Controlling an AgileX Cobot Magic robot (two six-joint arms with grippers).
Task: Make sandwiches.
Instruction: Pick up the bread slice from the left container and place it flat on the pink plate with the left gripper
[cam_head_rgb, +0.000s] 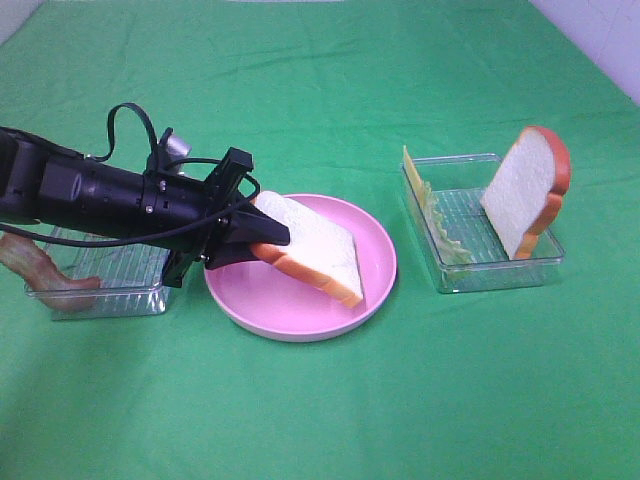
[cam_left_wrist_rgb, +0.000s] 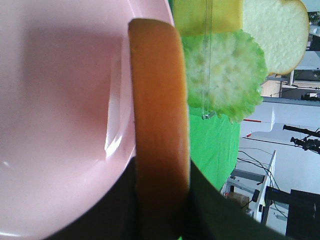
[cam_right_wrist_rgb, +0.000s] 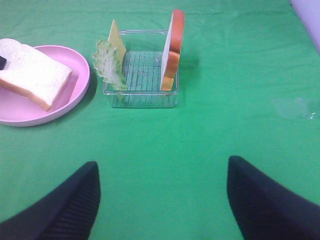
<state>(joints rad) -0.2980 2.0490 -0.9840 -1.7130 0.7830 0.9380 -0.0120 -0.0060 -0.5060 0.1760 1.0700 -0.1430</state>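
left gripper (cam_head_rgb: 248, 237) is pinching a bread slice (cam_head_rgb: 312, 247) by its crust end, jaws pressed on either face. the slice slopes down over the pink plate (cam_head_rgb: 290, 315), its low end close to the plate's floor. touching or not, i can't tell. right gripper (cam_right_wrist_rgb: 162, 197) hovers over bare cloth, jaws spread wide, nothing between them.

the risk as i see it: let go at this tilt and the slice could flop against the rim or land crooked, a poor base for stacking. press too low and the plate could tip or skid on the cloth.

the other slice (cam_head_rgb: 527, 190) leans upright in the clear tray (cam_head_rgb: 500, 272), with lettuce (cam_head_rgb: 442, 232) and cheese (cam_head_rgb: 409, 172) propped at the opposite end. bacon (cam_head_rgb: 35, 265) hangs over the second tray (cam_head_rgb: 120, 290), beside the left arm.

green cloth (cam_head_rgb: 320, 420) covers the whole table, slightly creased. there's plain pale floor at one corner, and cables (cam_left_wrist_rgb: 260, 160) and pale furniture (cam_left_wrist_rgb: 280, 125) beyond the table edge.
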